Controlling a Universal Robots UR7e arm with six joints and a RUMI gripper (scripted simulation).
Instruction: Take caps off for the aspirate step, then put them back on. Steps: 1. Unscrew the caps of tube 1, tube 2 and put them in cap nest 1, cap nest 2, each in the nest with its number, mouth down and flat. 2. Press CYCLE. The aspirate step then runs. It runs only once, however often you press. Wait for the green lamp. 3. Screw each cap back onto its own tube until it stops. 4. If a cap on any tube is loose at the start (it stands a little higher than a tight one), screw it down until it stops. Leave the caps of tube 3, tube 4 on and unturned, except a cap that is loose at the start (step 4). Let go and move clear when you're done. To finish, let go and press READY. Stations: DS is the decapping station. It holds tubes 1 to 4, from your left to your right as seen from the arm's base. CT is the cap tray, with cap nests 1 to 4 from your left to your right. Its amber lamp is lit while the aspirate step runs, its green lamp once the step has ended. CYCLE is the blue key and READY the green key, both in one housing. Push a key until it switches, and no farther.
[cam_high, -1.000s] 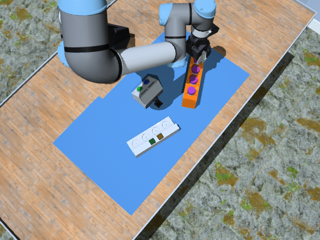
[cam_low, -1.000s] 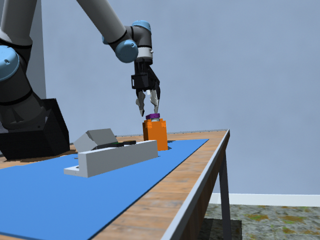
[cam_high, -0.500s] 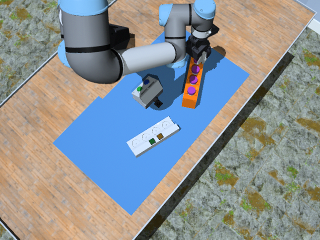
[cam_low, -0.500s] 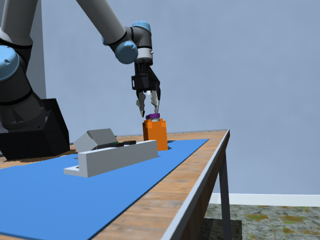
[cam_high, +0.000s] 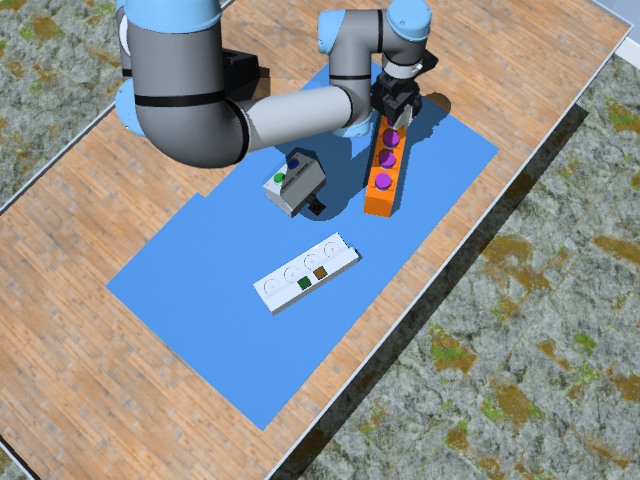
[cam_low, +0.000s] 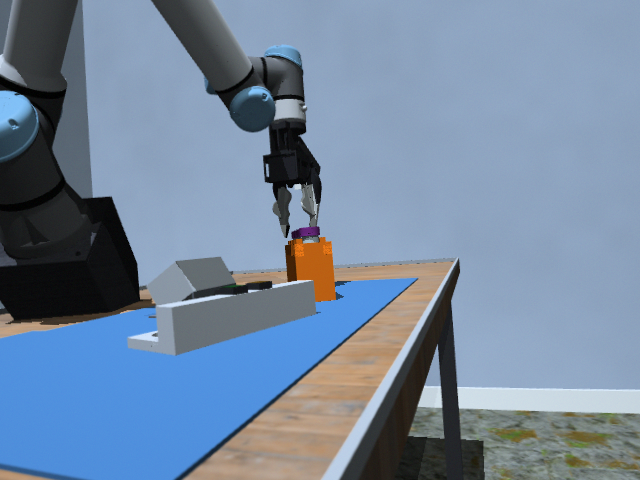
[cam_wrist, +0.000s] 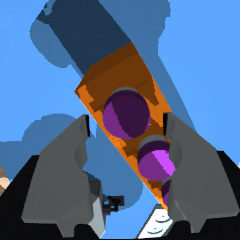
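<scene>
Tube 1 cap (cam_high: 390, 123) (cam_wrist: 126, 113) is still on at the far end of the DS (cam_high: 378, 204) (cam_low: 319, 271) (cam_wrist: 107, 65); hand (cam_high: 401, 121) (cam_low: 299, 230) (cam_wrist: 126, 115) over it, fingers apart. Step 1, prob. pre-grasp. Next: centre, lower if req'd, close, unscrew, then CT (cam_high: 281, 303) (cam_low: 242, 317) nest 1.
</scene>
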